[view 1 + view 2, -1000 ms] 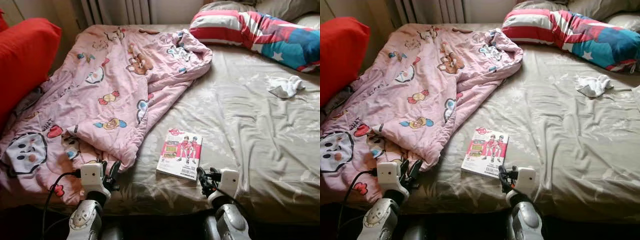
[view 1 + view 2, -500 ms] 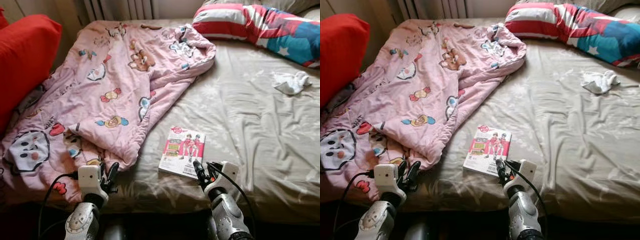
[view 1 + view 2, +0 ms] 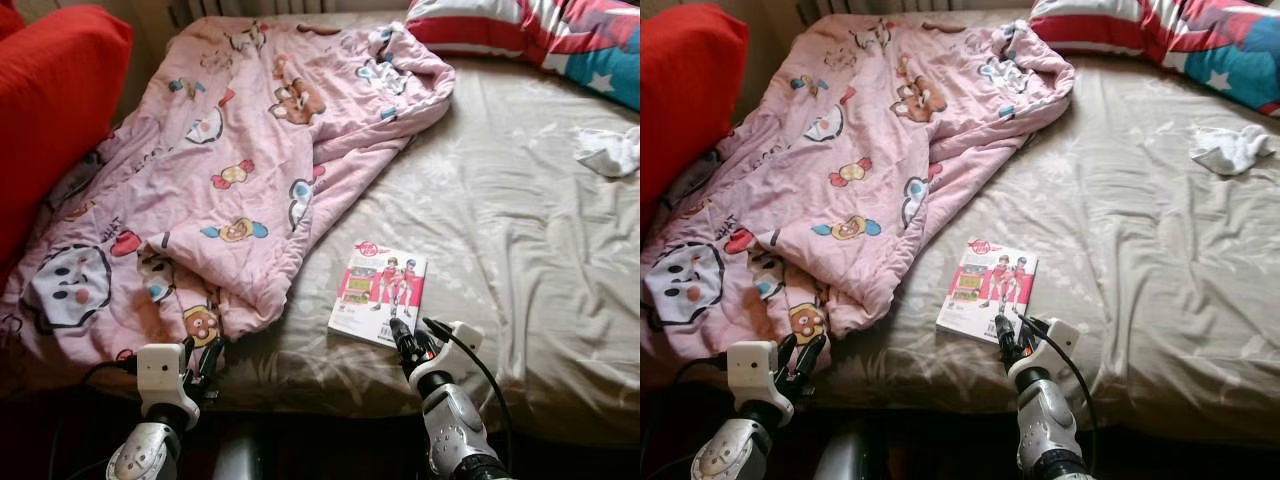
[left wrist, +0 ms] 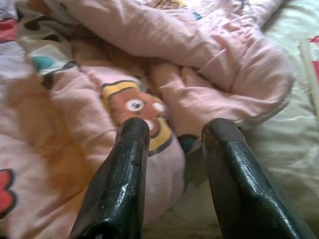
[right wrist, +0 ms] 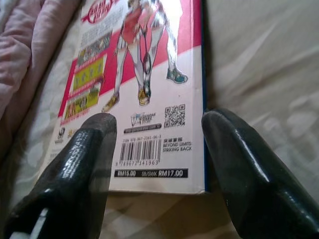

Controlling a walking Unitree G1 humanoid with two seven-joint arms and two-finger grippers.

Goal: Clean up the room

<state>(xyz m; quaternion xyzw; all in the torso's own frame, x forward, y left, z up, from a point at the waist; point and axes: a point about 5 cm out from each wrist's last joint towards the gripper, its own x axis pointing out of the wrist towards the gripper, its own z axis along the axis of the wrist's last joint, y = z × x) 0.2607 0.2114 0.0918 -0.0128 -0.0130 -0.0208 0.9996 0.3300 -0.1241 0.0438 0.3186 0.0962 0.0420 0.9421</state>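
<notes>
A pink-and-white book (image 3: 378, 290) lies flat on the olive bed sheet (image 3: 520, 250) near the bed's front edge. My right gripper (image 3: 410, 332) is at the book's near edge and open. In the right wrist view its fingers (image 5: 94, 144) stand either side of the barcode corner of the book (image 5: 149, 64), just above it. My left gripper (image 3: 200, 358) is open at the bed's front left. It points at a fold of the pink cartoon blanket (image 4: 164, 74) and holds nothing.
The rumpled pink blanket (image 3: 250, 150) covers the bed's left half. A red cushion (image 3: 50, 100) lies at the far left, a striped star pillow (image 3: 540, 30) at the head, and a white sock (image 3: 610, 150) at the right.
The camera has moved closer and tipped down. My right gripper has reached forward to the book's near edge. The left gripper sits lower in the picture.
</notes>
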